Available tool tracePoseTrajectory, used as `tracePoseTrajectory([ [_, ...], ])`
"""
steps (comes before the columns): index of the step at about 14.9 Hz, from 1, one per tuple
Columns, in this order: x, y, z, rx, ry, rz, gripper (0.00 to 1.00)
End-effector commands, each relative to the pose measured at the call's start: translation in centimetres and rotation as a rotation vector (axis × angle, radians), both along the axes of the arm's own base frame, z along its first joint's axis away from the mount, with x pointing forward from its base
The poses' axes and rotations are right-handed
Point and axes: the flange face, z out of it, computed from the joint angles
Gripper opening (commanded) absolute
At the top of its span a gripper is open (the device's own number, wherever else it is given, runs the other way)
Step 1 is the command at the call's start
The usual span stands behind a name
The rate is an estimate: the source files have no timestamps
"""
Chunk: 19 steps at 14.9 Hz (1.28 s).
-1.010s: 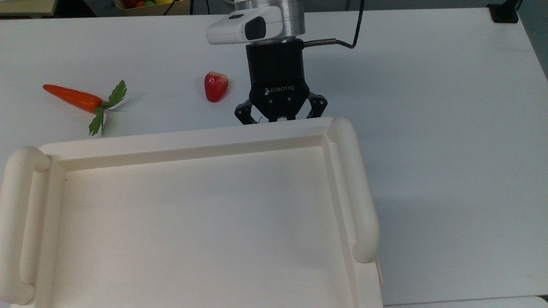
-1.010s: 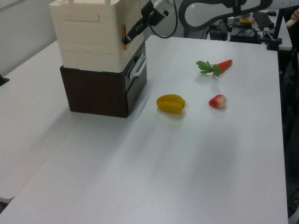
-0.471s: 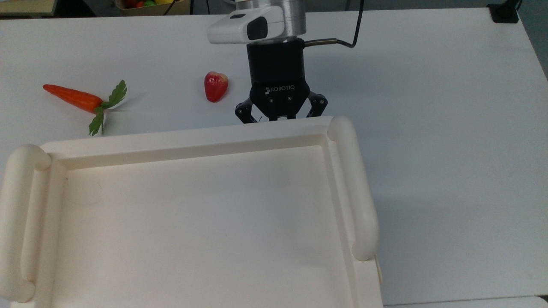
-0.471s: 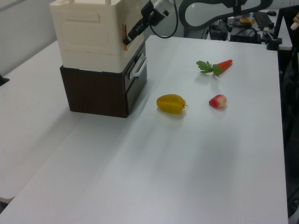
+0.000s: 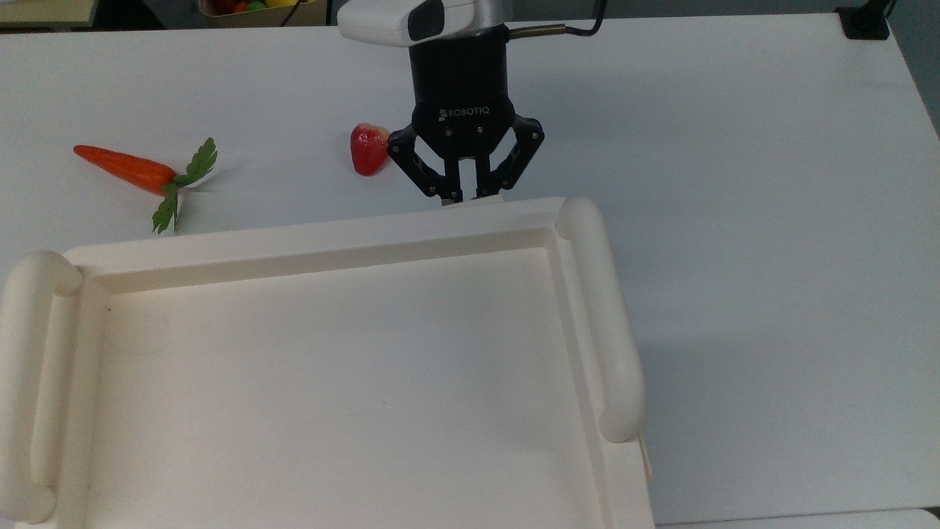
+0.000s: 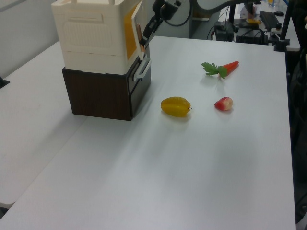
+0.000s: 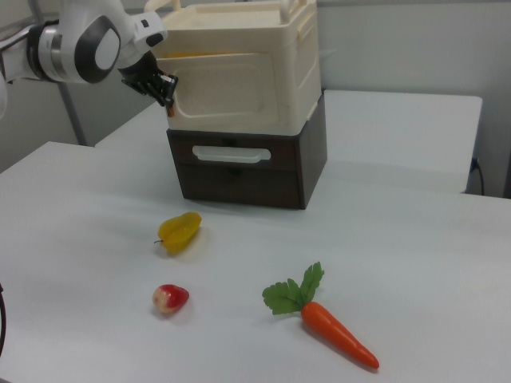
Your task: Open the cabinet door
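The cabinet [image 5: 330,367] is a big cream box with a tray-like top, and it stands on a dark brown drawer unit [image 6: 103,91]. In the right view the cabinet [image 7: 271,48] has its cabinet door [image 7: 227,92] ajar at the right view's left edge, with a yellow strip showing along the top gap. The left view shows the cabinet's yellow-orange inside in the gap. My gripper [image 5: 465,195] is shut on the door's free edge just in front of the cabinet's top rim. The same gripper [image 6: 144,39] [image 7: 169,89] holds that edge in both side views.
A carrot [image 5: 125,167] and a red fruit [image 5: 369,149] lie on the white table [image 5: 734,184] beyond the cabinet. A yellow fruit [image 6: 176,106] sits in front of the drawer unit, whose white handle [image 7: 227,154] faces the open tabletop.
My gripper has drawn back from the cabinet front with the door's edge in it. The door has gone from flush to ajar.
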Motion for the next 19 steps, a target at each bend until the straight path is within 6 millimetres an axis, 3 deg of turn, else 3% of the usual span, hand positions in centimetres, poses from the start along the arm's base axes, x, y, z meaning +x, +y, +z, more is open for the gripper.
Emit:
tracePoseTrajectory([
  [1,-1.3,-7.2,0.0,-0.057,0.142,-0.099,0.12],
  [4,-2.5,-11.1,-0.2,-0.095,0.251,-0.118,0.26],
  [5,-2.9,-12.3,-0.4,-0.104,0.288,-0.130,0.35],
  [8,-4.7,-15.1,-0.6,-0.123,0.410,-0.172,0.78],
  [11,-6.5,-17.7,-0.4,-0.154,0.509,-0.198,1.00],
  [16,-10.2,-23.6,2.3,-0.119,0.558,-0.210,1.00],
  [19,-11.7,-24.9,3.8,-0.092,0.544,-0.240,1.00],
])
